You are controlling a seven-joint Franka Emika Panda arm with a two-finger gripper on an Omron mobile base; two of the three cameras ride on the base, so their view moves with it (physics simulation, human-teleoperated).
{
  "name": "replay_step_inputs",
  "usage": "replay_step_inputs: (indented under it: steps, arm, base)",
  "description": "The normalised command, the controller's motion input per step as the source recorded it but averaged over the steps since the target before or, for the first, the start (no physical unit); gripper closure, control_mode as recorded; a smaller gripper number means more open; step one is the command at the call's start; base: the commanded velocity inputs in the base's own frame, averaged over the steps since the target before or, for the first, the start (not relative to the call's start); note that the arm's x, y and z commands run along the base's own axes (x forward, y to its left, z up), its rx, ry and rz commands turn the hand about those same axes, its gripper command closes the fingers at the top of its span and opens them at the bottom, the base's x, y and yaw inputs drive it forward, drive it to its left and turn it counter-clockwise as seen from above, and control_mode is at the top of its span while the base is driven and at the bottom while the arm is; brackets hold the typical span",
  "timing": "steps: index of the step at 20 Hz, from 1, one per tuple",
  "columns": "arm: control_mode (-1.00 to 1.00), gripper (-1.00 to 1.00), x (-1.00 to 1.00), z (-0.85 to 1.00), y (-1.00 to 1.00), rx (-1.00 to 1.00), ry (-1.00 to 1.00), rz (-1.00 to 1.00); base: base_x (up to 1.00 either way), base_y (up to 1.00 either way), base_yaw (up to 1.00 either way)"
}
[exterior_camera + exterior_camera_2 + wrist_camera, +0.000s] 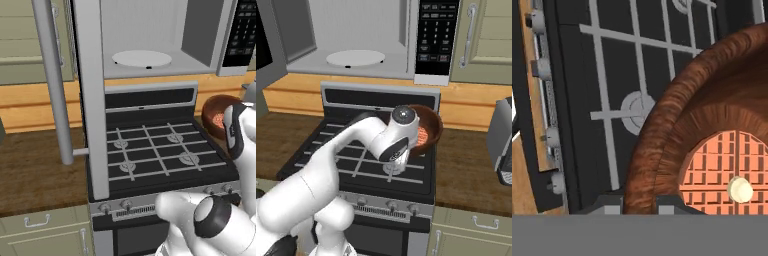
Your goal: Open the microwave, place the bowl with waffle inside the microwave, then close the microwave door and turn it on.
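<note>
The tool (639,202) straddles the near rim of the round, dark reddish-brown, wood-look bowl (712,120), one finger on the outer wall and one inside; the jaws appear closed on the rim. The bowl sits directly ahead of the tool, raised over the right-hand part of the black gas stove (155,150), with the orange grid-patterned waffle (722,170) lying flat in its base, topped by a pale round pat.

The silver-framed microwave (356,35) stands above and beyond the tool, its door (92,90) swung fully open and its white turntable (355,57) bare.

Handling judgement: the bowl is rigid and probably light, but a one-sided rim grip allows tilt. Keep it level, since the waffle is loose.
</note>
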Motion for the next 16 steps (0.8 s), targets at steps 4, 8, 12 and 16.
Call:
replay_step_inputs:
  steps: [4, 8, 12, 16]
  arm:
    - [-1.00, 1.00, -0.56, 1.00, 0.97, -0.16, 0.00, 0.43]
    - [-1.00, 1.00, -0.31, 1.00, 0.79, -0.04, 0.01, 0.39]
    - [-1.00, 1.00, -0.11, 1.00, 0.63, 0.00, 0.00, 0.34]
    - [-1.00, 1.00, 0.13, 1.00, 0.39, 0.04, -0.01, 0.22]
  base:
    - [0.00, 0.00, 0.00]
    - [0.00, 0.00, 0.00]
    - [0.00, 0.00, 0.00]
    - [0.00, 0.00, 0.00]
